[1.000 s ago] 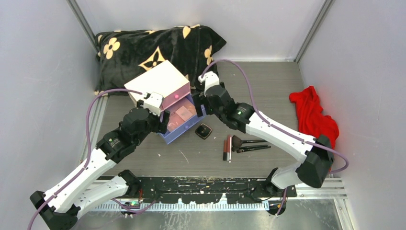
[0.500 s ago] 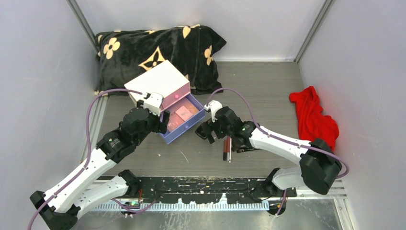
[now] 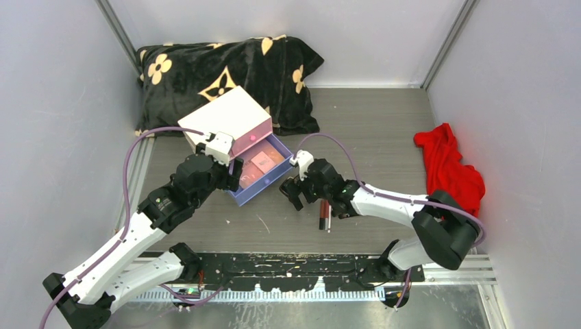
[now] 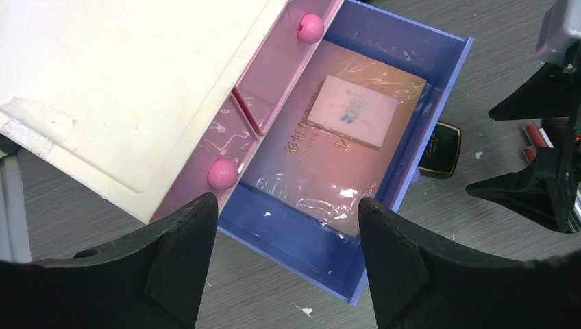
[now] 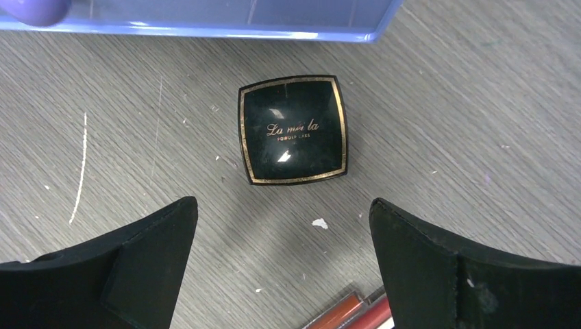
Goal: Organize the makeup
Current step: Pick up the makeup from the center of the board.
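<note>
Resting on grained tabletop [image 5: 445,103], the glossy square compact [image 5: 293,130] gleams.

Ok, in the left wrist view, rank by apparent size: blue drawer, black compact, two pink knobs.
1. Blue drawer
2. Black compact, partly hidden
3. Near pink knob and far pink knob, about alike

Premises are presenting as a robotics test cell, not a home. Plain pale panels [image 3: 62,82] on metal corner posts [image 3: 449,41] are enclosing a grey wood-grain surface [image 3: 370,116]. A left arm [image 3: 130,240] and right arm [image 3: 390,202] are standing bolted to a black perforated rail [image 3: 288,264], with purple cables [image 3: 127,171] trailing. A patterned pillow [image 3: 226,68] and red cloth [image 3: 449,168] are lying inside.
</note>
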Robot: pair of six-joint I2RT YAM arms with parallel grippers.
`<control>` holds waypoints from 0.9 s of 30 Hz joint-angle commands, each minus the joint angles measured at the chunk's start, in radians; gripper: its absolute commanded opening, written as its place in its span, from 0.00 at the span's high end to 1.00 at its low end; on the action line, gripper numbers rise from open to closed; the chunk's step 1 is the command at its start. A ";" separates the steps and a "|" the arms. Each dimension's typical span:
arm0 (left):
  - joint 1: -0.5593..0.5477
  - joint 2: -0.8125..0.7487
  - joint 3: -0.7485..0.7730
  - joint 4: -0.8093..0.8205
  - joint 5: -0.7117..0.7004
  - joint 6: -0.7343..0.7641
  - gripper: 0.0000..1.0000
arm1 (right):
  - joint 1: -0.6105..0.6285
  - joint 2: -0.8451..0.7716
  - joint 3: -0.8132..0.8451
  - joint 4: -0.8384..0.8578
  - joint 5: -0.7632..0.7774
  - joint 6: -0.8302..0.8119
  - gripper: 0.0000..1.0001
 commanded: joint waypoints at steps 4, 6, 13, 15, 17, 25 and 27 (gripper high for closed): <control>0.003 -0.013 0.018 0.046 -0.001 0.002 0.25 | -0.014 0.065 -0.012 0.176 -0.008 -0.016 0.00; 0.004 -0.013 0.017 0.046 0.000 0.004 0.25 | -0.016 0.094 -0.011 0.208 -0.005 -0.019 0.00; 0.005 -0.011 0.018 0.041 -0.007 0.008 0.25 | -0.023 0.166 -0.037 0.297 -0.014 -0.023 0.00; 0.004 -0.009 0.016 0.044 -0.005 0.008 0.25 | -0.024 0.183 -0.034 0.308 -0.019 -0.026 0.00; 0.004 -0.004 0.014 0.048 -0.002 0.007 0.25 | -0.025 0.203 -0.024 0.308 -0.019 -0.028 0.00; 0.004 0.014 0.016 0.055 0.001 0.008 0.25 | -0.025 0.278 0.016 0.292 -0.013 -0.030 0.00; 0.004 0.015 0.018 0.054 0.001 0.008 0.25 | -0.024 0.289 0.017 0.293 -0.016 -0.028 0.00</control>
